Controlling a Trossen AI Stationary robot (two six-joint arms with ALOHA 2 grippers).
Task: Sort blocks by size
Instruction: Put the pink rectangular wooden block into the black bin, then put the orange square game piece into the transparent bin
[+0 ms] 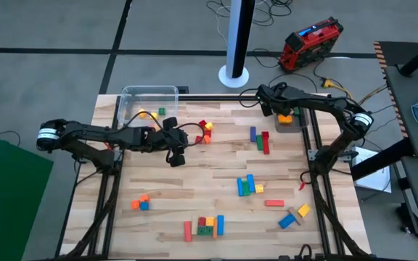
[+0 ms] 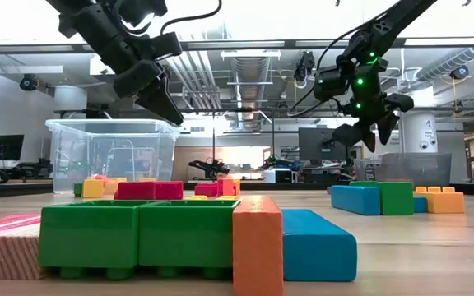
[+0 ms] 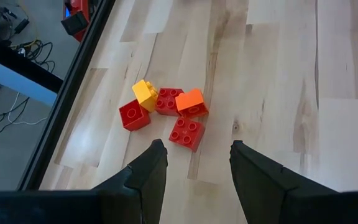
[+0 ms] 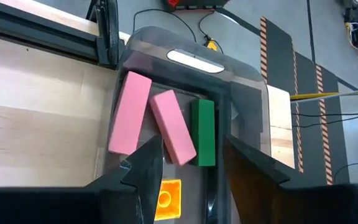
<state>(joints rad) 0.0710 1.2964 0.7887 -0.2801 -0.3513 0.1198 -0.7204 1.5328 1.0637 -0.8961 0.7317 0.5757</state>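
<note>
The left gripper (image 3: 192, 163) hangs empty, fingers spread wide, above a red, yellow and orange block cluster (image 3: 166, 112) near the clear tub (image 1: 149, 101). The right gripper (image 4: 188, 168), fingers apart, hovers over a grey bin (image 4: 241, 93) holding two pink bars (image 4: 129, 112) and a green bar (image 4: 202, 132) lying roughly parallel; an orange block (image 4: 166, 198) is partly hidden.

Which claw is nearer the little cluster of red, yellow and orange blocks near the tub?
Left. The left claw hovers beside the cluster, open. The right claw is far across the table, over a grey bin.
</note>
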